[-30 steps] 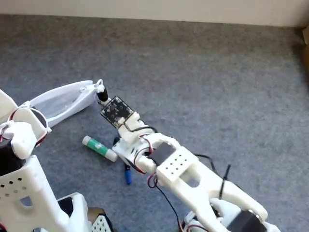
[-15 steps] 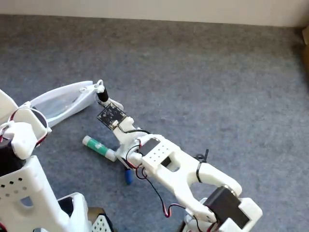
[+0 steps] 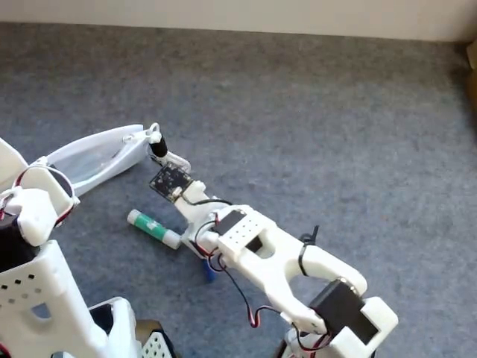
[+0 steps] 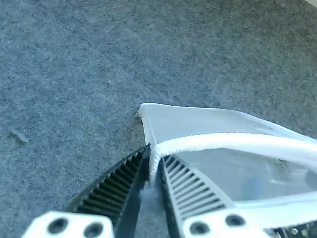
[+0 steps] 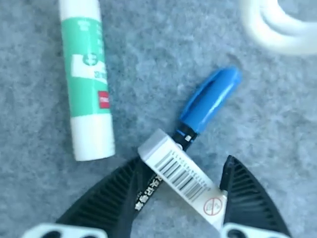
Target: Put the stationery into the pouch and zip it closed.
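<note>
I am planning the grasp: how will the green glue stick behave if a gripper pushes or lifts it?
The glue stick is a round tube lying on its side, so a sideways push would probably roll it, though the grey carpet may slow that. It looks rigid and smooth, so it should not bend but might slip.

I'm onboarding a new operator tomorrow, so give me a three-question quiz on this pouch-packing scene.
1. True or false: the left end effector is clamped on the edge of the pouch.
2. What lies between the open fingers of the right end effector? A scissors; B barcoded white block; C ruler.
3. Fill in: the cap of the pen is ____.
Key: 1 true; 2 B; 3 blue.
</note>
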Controlling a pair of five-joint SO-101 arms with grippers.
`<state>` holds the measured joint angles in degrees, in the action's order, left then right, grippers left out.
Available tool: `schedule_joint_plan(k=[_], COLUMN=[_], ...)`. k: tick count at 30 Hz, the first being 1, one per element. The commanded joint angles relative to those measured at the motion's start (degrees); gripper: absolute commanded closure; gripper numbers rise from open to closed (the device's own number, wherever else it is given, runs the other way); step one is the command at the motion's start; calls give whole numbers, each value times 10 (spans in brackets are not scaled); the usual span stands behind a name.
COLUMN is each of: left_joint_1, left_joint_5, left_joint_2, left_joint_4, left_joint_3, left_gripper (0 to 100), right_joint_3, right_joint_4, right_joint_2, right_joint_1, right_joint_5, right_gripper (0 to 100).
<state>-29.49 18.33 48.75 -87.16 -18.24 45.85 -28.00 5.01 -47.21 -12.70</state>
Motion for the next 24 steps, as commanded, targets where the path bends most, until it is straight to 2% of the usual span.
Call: schedule_joint_plan(k=[1, 8, 15, 24], left_joint_1=[-5, -5, -5, -5], left_joint_5=[5, 5, 5, 5], left_joint_2=[11, 11, 11, 11], left_joint_4=[10, 10, 10, 10], left_joint_3=[3, 2, 2, 0], left_gripper=[990, 990, 990, 990], right_joint_3=[-20, -21, -37, -141], right_joint_4=[10, 11, 4, -153], right_joint_2=[4, 6, 6, 0], right_joint_1=[15, 23, 47, 135], right_joint_5=[-10, -10, -11, -36], right_gripper=[827, 981, 982, 982])
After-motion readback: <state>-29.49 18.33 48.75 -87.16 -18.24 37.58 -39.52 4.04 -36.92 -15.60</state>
